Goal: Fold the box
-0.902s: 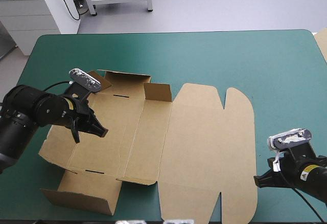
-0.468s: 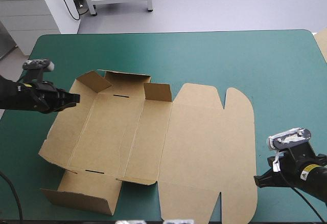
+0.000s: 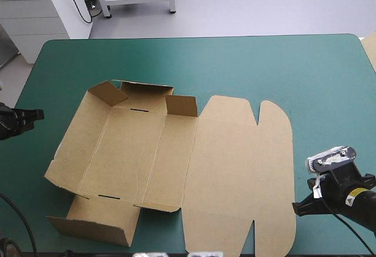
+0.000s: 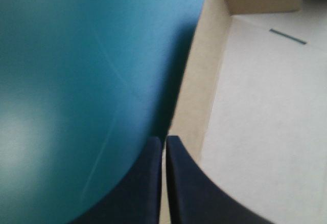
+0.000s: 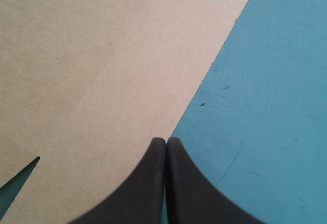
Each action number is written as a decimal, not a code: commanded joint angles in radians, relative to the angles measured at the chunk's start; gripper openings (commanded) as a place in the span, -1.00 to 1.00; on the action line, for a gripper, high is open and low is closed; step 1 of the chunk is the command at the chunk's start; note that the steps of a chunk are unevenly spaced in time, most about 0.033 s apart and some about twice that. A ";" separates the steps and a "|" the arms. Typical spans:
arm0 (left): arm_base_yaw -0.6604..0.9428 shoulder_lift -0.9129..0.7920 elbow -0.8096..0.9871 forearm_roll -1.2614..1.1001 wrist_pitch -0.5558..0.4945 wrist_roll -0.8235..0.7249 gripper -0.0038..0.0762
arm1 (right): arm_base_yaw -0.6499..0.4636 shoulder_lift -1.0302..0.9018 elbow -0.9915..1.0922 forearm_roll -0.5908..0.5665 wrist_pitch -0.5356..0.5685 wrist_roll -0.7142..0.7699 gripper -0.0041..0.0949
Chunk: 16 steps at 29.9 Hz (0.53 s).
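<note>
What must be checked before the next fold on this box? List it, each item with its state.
1. Is the left gripper off the box? Ok: it sits shut near the left edge of the table, apart from the board.
2. Is the right gripper free of the board? Cannot tell: it is shut, but whether its tip touches the edge of the lid is unclear.
3. Is the far wall raised? Ok, and its end tabs are turned inward.
4. Is the near wall raised? Ok.
5. Is the left panel raised? Not ok: it lies nearly flat.
6. Is the lid flat? Ok.
</note>
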 commanded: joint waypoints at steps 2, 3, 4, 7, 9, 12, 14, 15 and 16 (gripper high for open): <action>0.003 -0.023 -0.031 0.075 0.047 0.016 -0.74 | -0.006 0.003 -0.025 0.002 -0.064 -0.029 -0.96; 0.003 -0.015 -0.031 0.081 0.047 -0.004 -0.65 | -0.006 0.003 -0.025 0.002 -0.069 -0.029 -0.96; 0.003 -0.012 -0.031 0.081 0.047 -0.027 -0.53 | -0.006 0.003 -0.025 0.002 -0.073 -0.029 -0.96; 0.003 0.004 -0.031 0.079 0.047 -0.075 -0.05 | -0.006 0.003 -0.025 0.007 -0.089 -0.029 -0.96; 0.003 0.004 -0.031 0.079 0.047 -0.101 0.21 | -0.006 0.003 -0.025 0.007 -0.093 -0.029 -0.96; 0.003 0.004 -0.020 0.079 0.047 -0.119 0.38 | -0.006 0.003 -0.025 0.007 -0.100 -0.029 -0.96; 0.002 0.006 0.017 0.075 0.047 -0.125 0.37 | -0.006 0.003 -0.025 0.008 -0.112 -0.029 -0.96; -0.001 0.008 0.036 0.072 0.047 -0.125 0.37 | -0.006 0.003 -0.025 0.008 -0.116 -0.029 -0.96; 0.000 0.008 0.064 0.065 0.047 -0.127 0.37 | -0.006 0.003 -0.025 0.008 -0.121 -0.029 -0.96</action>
